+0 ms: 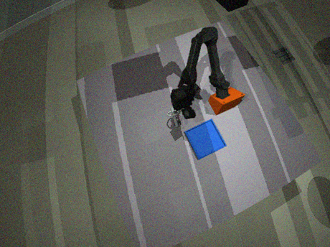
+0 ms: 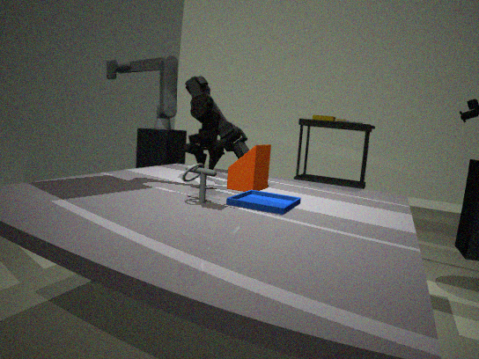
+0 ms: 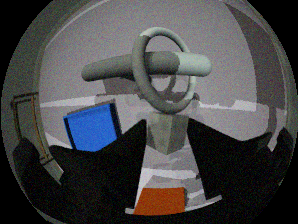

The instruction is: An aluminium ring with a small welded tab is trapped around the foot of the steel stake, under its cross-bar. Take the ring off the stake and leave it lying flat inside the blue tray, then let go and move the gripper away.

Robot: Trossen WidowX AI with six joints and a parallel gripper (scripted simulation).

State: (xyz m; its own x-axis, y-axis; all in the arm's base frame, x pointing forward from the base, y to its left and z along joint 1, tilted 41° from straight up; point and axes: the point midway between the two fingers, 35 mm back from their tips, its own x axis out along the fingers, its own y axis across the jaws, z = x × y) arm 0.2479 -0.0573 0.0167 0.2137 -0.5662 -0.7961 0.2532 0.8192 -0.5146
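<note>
Claw (image 1: 184, 114) (image 2: 209, 167) (image 3: 166, 123) clamped on tab (image 3: 168, 132) of ring (image 1: 169, 123) (image 2: 185, 175) (image 3: 138, 75) — ring tilted, raised from table (image 1: 157, 180) (image 2: 308, 264) (image 3: 225, 50), looped around cross-bar (image 1: 173, 112) (image 2: 209, 172) (image 3: 195, 65) of stake (image 2: 202, 189). In wrist view, ring ahead of fingertips, bar running crosswise through it, both ends jutting past. Coming move likely sideways along bar, off one end — then to tray (image 1: 206, 139) (image 2: 264, 202) (image 3: 92, 128).

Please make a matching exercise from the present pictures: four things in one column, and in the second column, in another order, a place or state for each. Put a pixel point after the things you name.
1. grey metal ring (image 1: 168, 123) (image 2: 184, 176) (image 3: 138, 70)
2. steel stake's cross-bar (image 2: 209, 172) (image 3: 107, 67)
3. black gripper (image 2: 209, 166) (image 3: 166, 123)
4. shallow blue tray (image 1: 206, 139) (image 2: 264, 202) (image 3: 92, 129)

A. lying on the table
B. shut on the tab
C. passing through the ring
D. around the cross-bar

1-D; 2-C; 3-B; 4-A
</note>
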